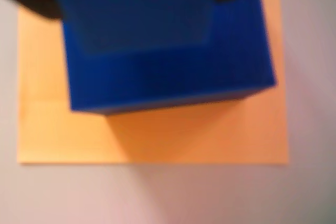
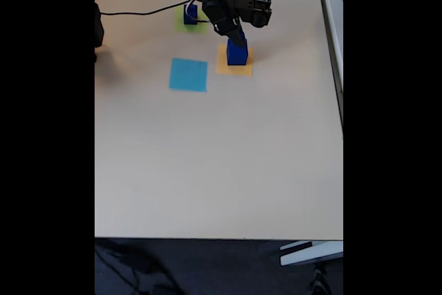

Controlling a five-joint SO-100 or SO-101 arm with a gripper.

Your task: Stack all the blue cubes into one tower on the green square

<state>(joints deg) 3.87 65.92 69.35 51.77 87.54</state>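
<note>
Your gripper (image 2: 235,36) sits down on the blue cubes (image 2: 237,53) stacked on the orange square (image 2: 225,67) — its grip closed on the top one. Another blue cube (image 2: 190,13) stands on the green square (image 2: 184,24) — open table (image 2: 221,157) all round.

Under the black gripper (image 2: 237,38) stand dark-blue cubes (image 2: 237,53) on an orange-yellow square (image 2: 234,68). Behind it, another dark-blue cube (image 2: 190,13) sits on the lime square (image 2: 181,22). The light-blue square (image 2: 188,74) lies on the beige table (image 2: 221,157).
</note>
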